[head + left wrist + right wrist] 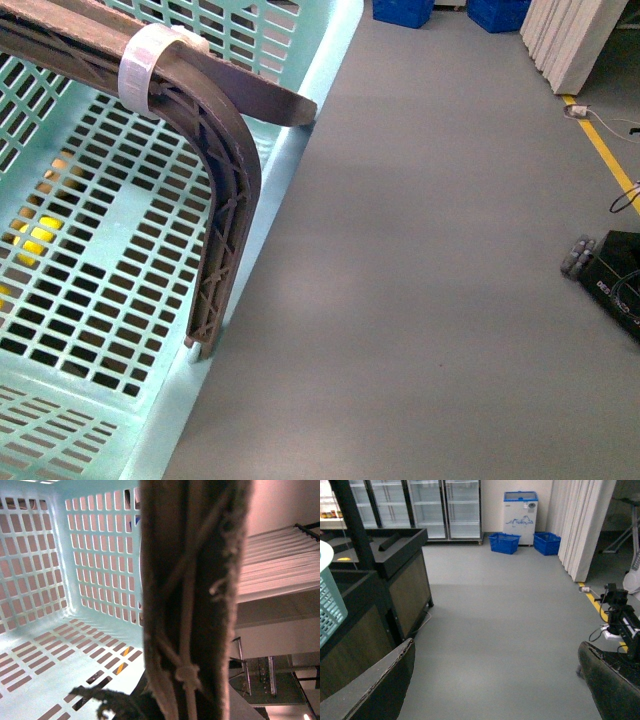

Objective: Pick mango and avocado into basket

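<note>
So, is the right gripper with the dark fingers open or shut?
Open: the right gripper has its fingers far apart, with only grey floor between them.

A swing handle [235,170] bars part of the basket [325,60]
It arches over the open top near the rim; the grey floor [420,260] beside lies unobstructed.
</note>
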You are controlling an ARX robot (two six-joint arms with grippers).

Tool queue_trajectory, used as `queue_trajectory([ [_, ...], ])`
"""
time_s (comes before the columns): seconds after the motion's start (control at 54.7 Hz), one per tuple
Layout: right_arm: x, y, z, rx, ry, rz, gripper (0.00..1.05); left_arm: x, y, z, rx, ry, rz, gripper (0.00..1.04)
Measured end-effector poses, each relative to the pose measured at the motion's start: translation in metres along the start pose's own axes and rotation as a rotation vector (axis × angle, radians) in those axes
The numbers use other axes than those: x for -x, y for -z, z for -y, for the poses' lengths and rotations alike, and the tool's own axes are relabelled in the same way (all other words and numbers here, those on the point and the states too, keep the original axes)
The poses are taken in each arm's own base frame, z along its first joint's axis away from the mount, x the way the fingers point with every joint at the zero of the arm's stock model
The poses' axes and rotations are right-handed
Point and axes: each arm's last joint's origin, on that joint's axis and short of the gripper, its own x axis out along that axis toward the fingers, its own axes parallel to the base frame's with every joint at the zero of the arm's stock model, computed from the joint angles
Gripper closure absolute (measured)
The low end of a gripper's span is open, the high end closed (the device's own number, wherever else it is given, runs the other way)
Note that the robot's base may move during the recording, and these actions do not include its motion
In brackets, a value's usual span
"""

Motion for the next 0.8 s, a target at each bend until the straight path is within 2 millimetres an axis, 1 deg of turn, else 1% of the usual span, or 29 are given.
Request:
queue_trajectory([
  [0.805, 0.0001, -0.0001, -0.0001, 0.0, -0.003, 0.001, 0.09, -0.0002, -0.0009, -0.0006, -0.01, -0.008, 0.018, 0.99],
])
